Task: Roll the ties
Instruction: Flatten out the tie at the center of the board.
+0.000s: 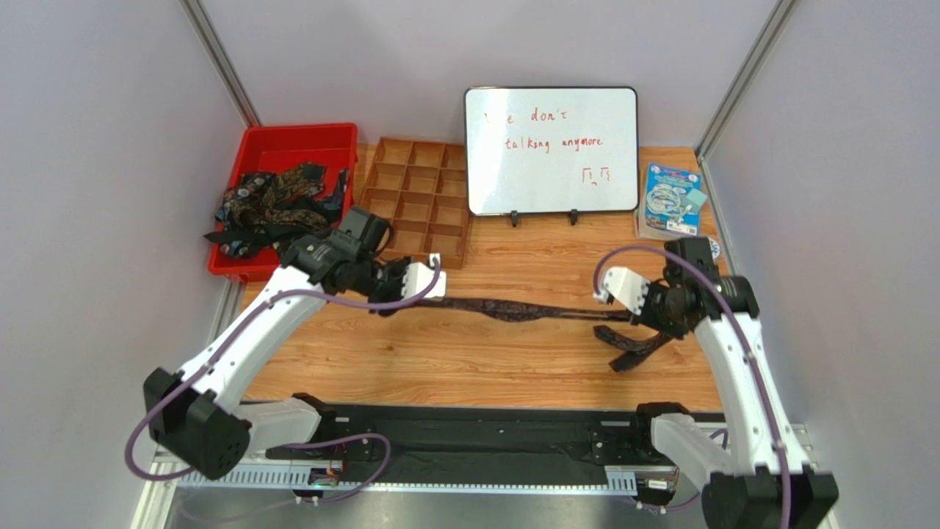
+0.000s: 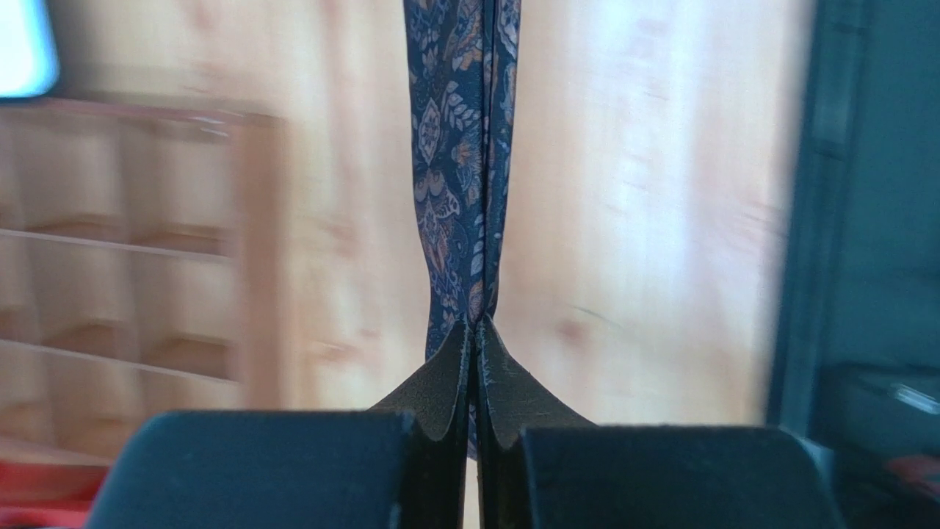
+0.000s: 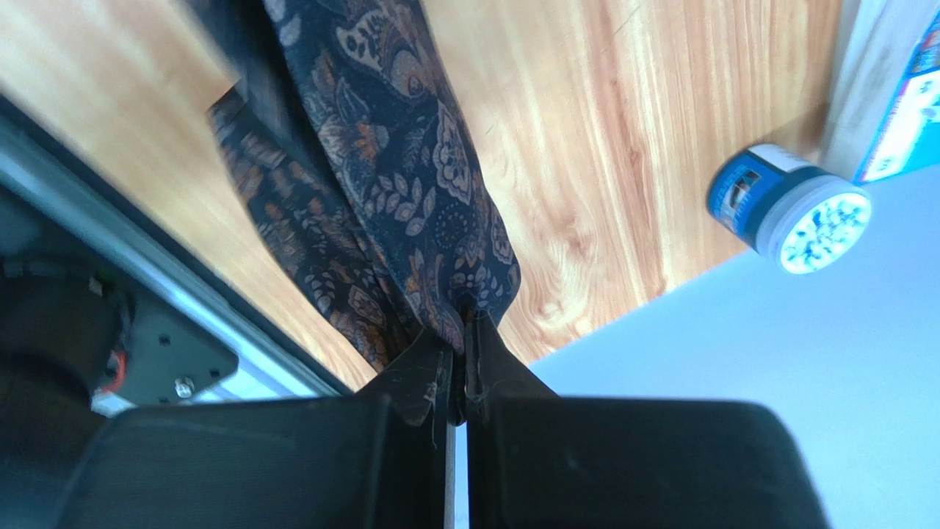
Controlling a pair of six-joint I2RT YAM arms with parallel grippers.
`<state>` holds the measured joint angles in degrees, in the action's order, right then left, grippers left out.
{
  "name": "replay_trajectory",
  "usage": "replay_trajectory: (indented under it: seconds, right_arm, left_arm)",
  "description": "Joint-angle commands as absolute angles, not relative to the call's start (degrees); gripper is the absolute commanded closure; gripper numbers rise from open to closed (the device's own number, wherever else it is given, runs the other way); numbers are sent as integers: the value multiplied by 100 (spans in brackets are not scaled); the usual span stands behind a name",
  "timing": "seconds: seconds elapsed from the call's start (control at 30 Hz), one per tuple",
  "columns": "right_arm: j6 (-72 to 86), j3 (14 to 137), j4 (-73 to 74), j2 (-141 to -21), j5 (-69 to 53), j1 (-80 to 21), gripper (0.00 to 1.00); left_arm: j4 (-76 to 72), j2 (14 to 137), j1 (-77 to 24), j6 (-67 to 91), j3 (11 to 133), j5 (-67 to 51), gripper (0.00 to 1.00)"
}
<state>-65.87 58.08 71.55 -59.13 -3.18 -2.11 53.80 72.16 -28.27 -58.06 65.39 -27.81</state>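
The left end effector (image 2: 474, 344) and right end effector (image 3: 463, 331) each pinch one end of a tie (image 1: 519, 311), apparently stretched well above the surface (image 1: 497, 364).

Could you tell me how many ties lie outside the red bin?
1: the dark paisley-print fabric tie, stretched over the wooden table between the left pincer and the right pincer. The tangle in the red plastic bin cannot be counted.

3 cameras: 1 overhead, 2 wrist-mounted.
The top view looks down from above and behind over the whole table (image 1: 441, 364); each wrist view faces the wood from closer up, and all 3 share the tie (image 1: 530, 311).
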Motion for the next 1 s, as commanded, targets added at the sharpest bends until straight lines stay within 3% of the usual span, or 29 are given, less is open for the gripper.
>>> replay_trajectory:
  seconds: [0.0,0.1,0.23,0.37,0.5,0.6,0.63,0.7,0.73,0.77,0.8,0.97]
  right_arm:
    - [-8566,5240,8823,-4836,-482,-176,100]
    - [-9482,4624,8572,-5061,-422,-368,98]
    - [-9037,4622,7718,-6623,-474,-694,95]
    - [-8096,5911,7725,-9115,-913,-782,94]
    - [-7384,7571,7910,-10457,-1072,-782,87]
    - [-7077,7988,7762,-10801,-872,-765,78]
    - [-6979,8111,7700,-10810,-792,-756,69]
    - [-6769,8226,7620,-10741,-651,-616,56]
    - [-6611,8383,7672,-10705,-677,-520,23]
    - [-6496,8454,7760,-10670,-720,-266,13]
    - [-6391,8525,7874,-10635,-764,-142,9]
    - [-5855,9025,8489,-10442,-1186,833,9]
  left_arm:
    - [7496,6680,-2821,-5800,6091,-3278,100]
    - [7883,7056,-2804,-6012,6038,-3165,100]
    - [8103,8549,-2489,-5924,6512,-3199,100]
    - [7920,9420,-2400,-5740,6916,-3112,100]
    - [7796,10455,-2093,-5617,7557,-3015,100]
    - [7813,11019,-1742,-5485,8076,-3015,100]
    - [7848,11117,-1688,-5476,8182,-2928,100]
    - [7796,11180,-1565,-5458,8244,-2831,90]
    - [7796,11162,-1547,-5484,8227,-2787,84]
    - [7770,11110,-1529,-5484,8148,-2812,78]
    - [7717,10988,-1486,-5441,8104,-2821,64]
    - [7296,10442,-1292,-5159,7928,-2988,52]
